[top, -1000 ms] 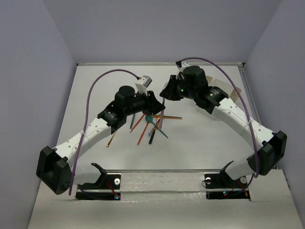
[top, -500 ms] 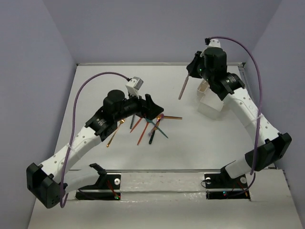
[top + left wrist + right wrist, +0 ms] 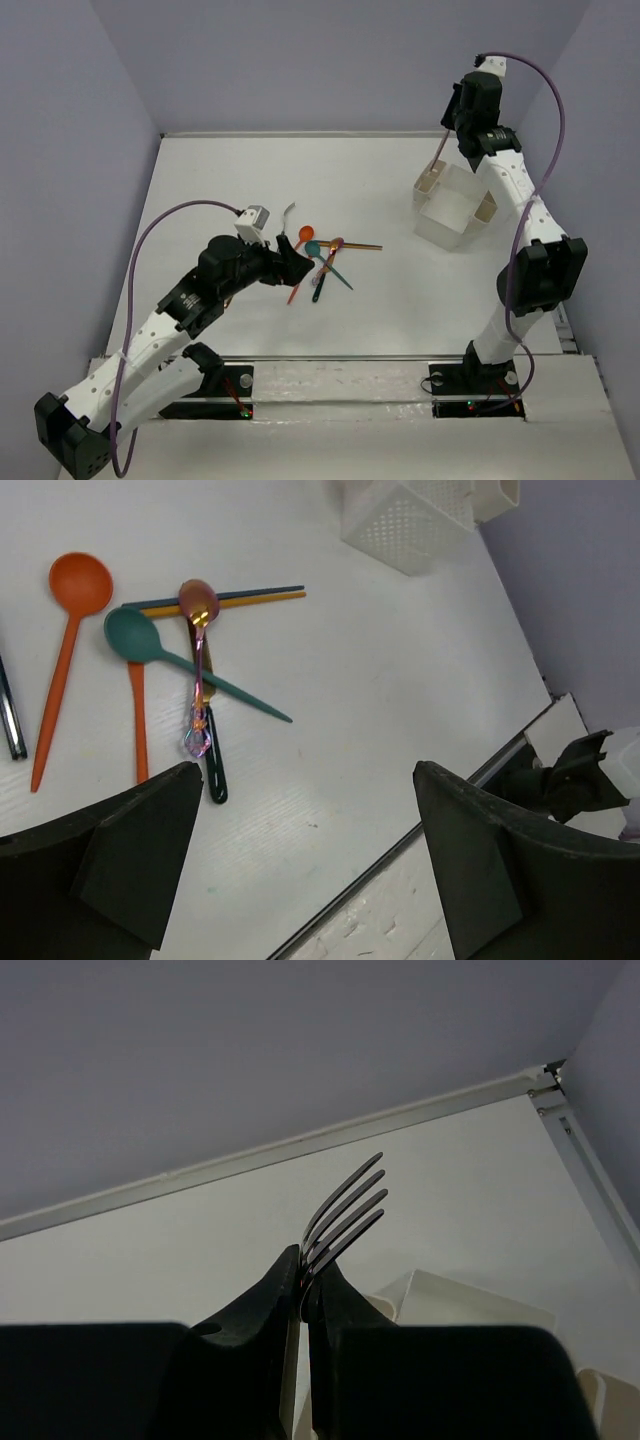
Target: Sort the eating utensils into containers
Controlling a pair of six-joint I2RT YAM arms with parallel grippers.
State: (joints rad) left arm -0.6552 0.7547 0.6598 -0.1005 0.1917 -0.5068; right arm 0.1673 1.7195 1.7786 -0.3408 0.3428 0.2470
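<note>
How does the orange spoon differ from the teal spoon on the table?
The orange spoon is orange-red, the teal spoon blue-green. The orange spoon's handle runs almost straight down the left wrist view; the teal spoon's slants right. The orange spoon touches no utensil, the teal spoon crosses the iridescent spoon. Both lie flat.

Dark four-tined fork: held between pinched tips of right gripper, handle sticks out below. White perforated bin: cut by left wrist view's top edge. Thin dark utensil: cut by left edge, type unclear.
</note>
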